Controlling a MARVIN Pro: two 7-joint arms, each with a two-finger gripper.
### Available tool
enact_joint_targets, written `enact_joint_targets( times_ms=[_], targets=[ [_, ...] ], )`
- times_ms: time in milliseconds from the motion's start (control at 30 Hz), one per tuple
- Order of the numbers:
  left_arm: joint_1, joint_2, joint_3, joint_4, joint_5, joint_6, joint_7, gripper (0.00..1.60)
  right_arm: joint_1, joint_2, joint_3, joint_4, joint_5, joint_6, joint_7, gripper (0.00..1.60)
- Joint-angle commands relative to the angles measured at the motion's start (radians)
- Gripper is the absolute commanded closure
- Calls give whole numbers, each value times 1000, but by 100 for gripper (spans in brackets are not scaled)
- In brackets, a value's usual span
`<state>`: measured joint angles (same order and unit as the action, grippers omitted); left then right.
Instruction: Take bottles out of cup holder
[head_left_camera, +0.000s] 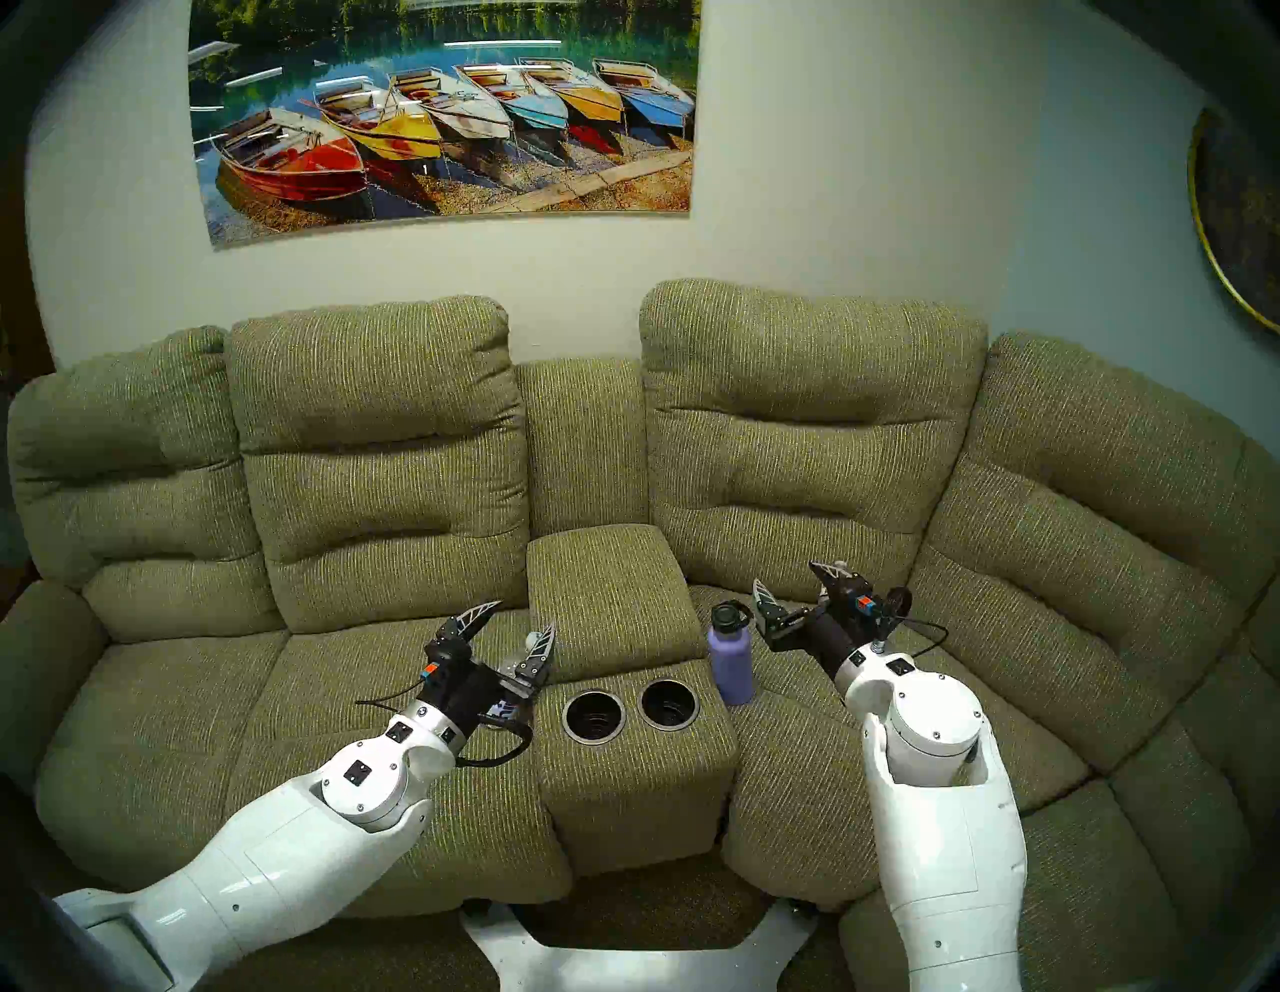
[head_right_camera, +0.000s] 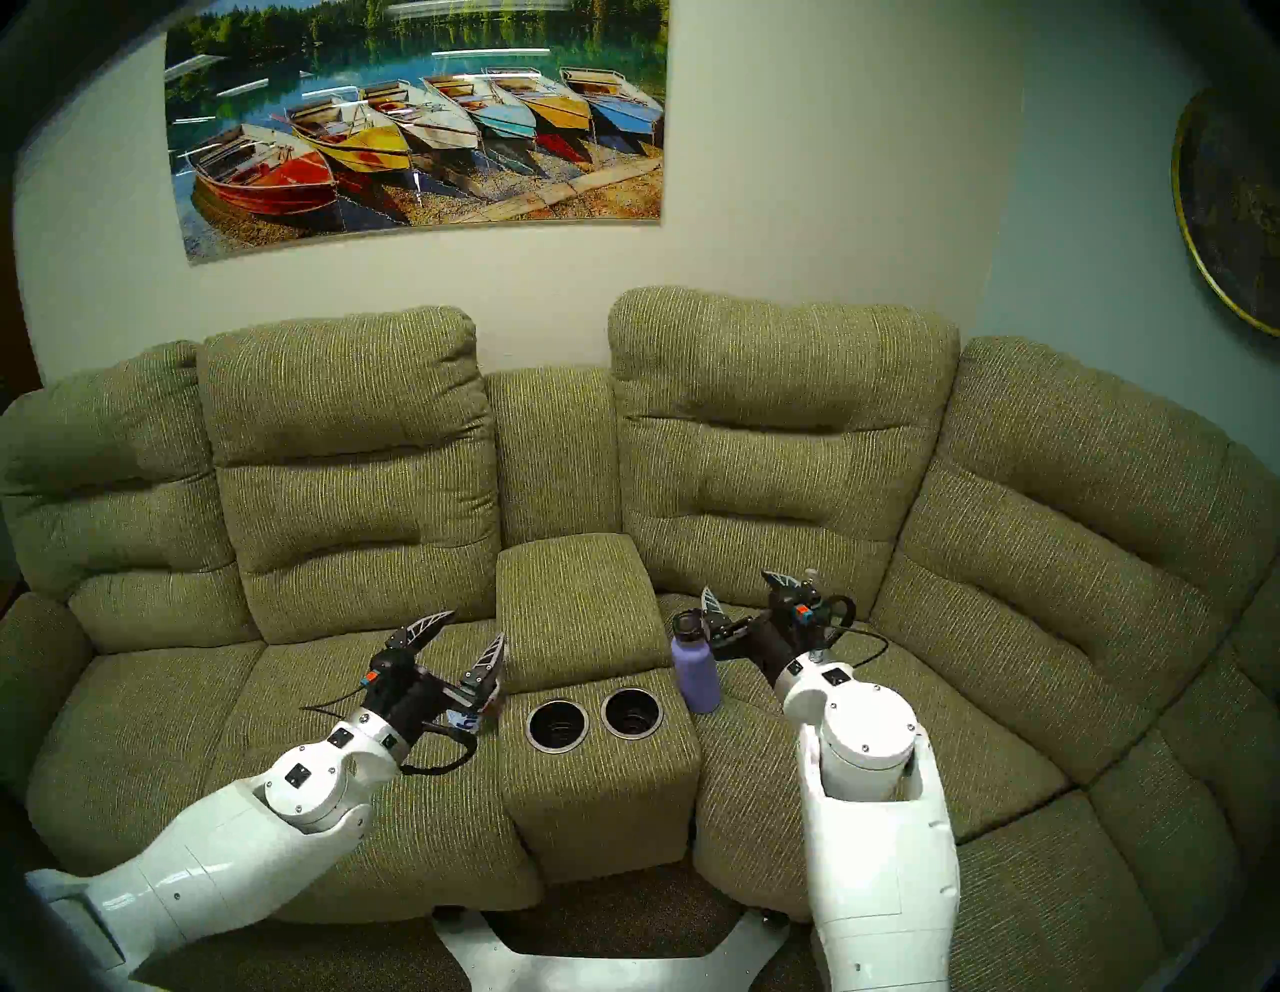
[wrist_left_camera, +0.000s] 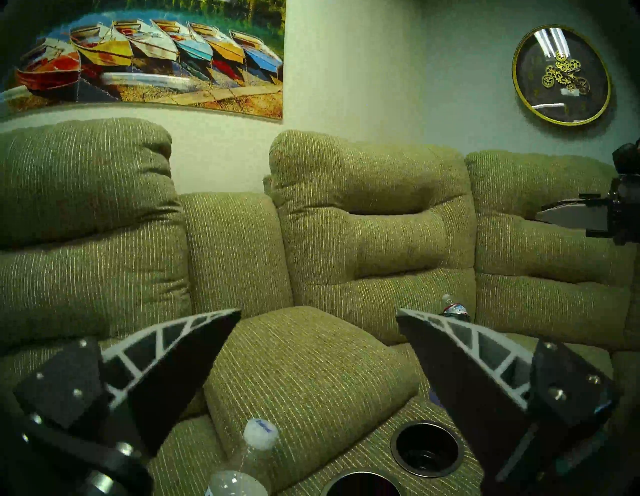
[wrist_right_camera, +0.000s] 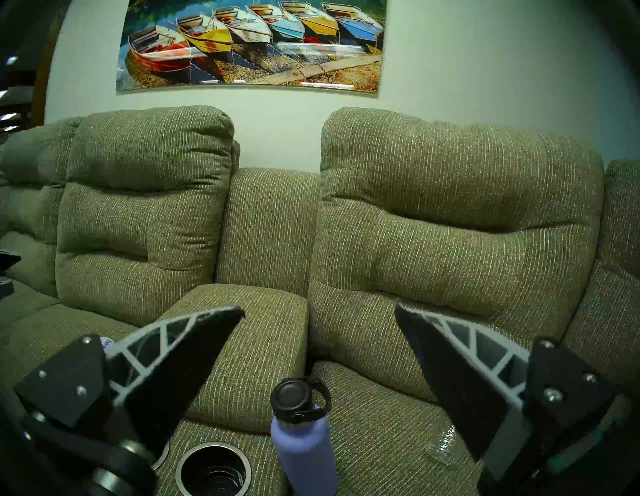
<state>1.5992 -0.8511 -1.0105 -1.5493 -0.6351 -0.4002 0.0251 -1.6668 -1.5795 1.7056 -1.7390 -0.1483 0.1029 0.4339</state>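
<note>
Bottles of small clear plastic are out of my olive couch's two silver-rimmed dark cup holder wells (head_left_camera: 594, 715), one white-capped (wrist_left_camera: 260, 435) below my open left hand (head_left_camera: 516, 625), another (wrist_left_camera: 453, 307) on the far seat, my right hand (head_left_camera: 796, 582) open and empty, so the job looks finished and I judge only pulling back remains.

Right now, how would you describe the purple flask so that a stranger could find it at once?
Look at the green sofa and find its middle console with the two silver-rimmed cup holders. The flask stands upright on the seat cushion just right of that console, in front of the right gripper. It alone is opaque lavender with a black loop lid; the other bottles are small and clear.
</note>
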Motion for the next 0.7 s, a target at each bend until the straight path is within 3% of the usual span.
enact_joint_targets(
  times_ms=[0, 167, 667],
  targets=[
    [42, 60, -27, -115, -26, 76, 48, 0, 6, 1, 1, -27, 2, -5, 1, 0],
    [58, 77, -36, -154, -35, 119, 77, 0, 6, 1, 1, -28, 2, -4, 2, 0],
    [61, 82, -37, -164, -39, 133, 88, 0, 6, 1, 1, -28, 2, -4, 2, 0]
  ],
)
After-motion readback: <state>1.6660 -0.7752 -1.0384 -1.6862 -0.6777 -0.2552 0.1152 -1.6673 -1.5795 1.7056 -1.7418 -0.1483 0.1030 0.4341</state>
